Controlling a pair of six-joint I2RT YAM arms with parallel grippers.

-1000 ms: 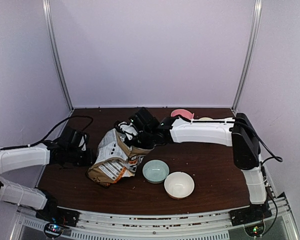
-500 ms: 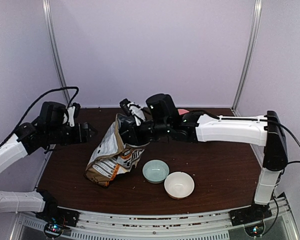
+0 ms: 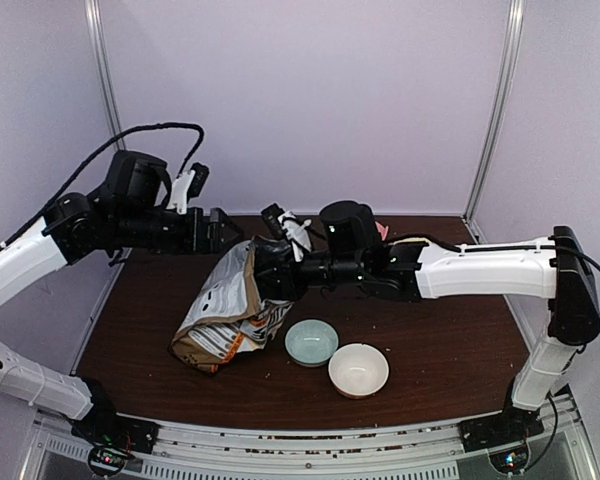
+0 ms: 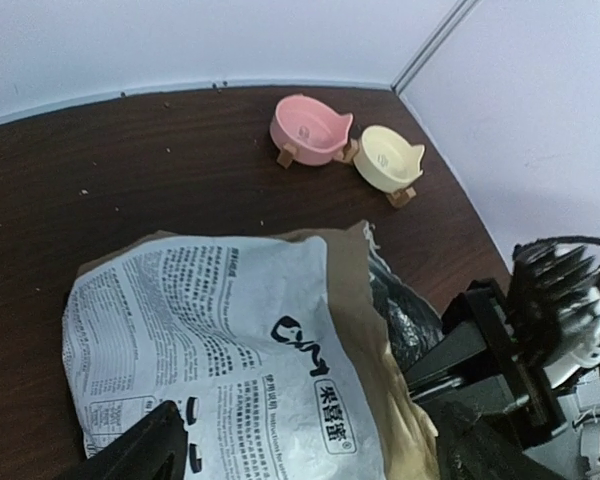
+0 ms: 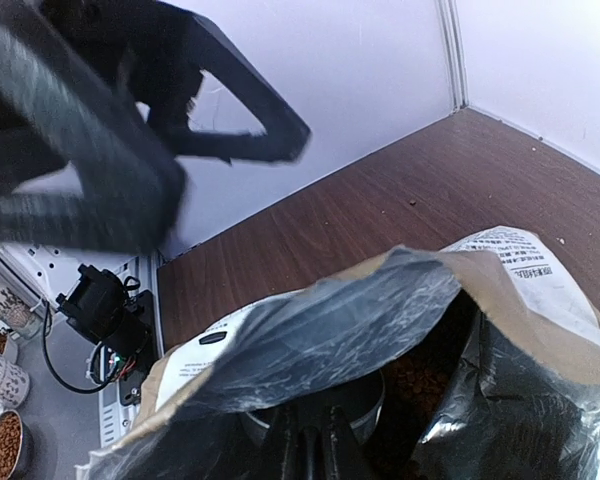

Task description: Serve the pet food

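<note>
Left gripper (image 3: pixel 225 230): jaws spread wide, empty, upper left of frame.
Right gripper (image 5: pixel 310 447): closed inside brown printed paper bag (image 3: pixel 225 318); I cannot tell what it grips.
Small round reddish-brown kibble pellets (image 5: pixel 420 375): inside bag.

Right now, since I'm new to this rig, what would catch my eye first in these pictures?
The crumpled printed bag stands left of centre, mouth open, with the right end effector pushed inside, where brown kibble shows. The left end effector hangs open over the bag. A pale blue bowl and a cream bowl, both empty, sit just in front.
</note>
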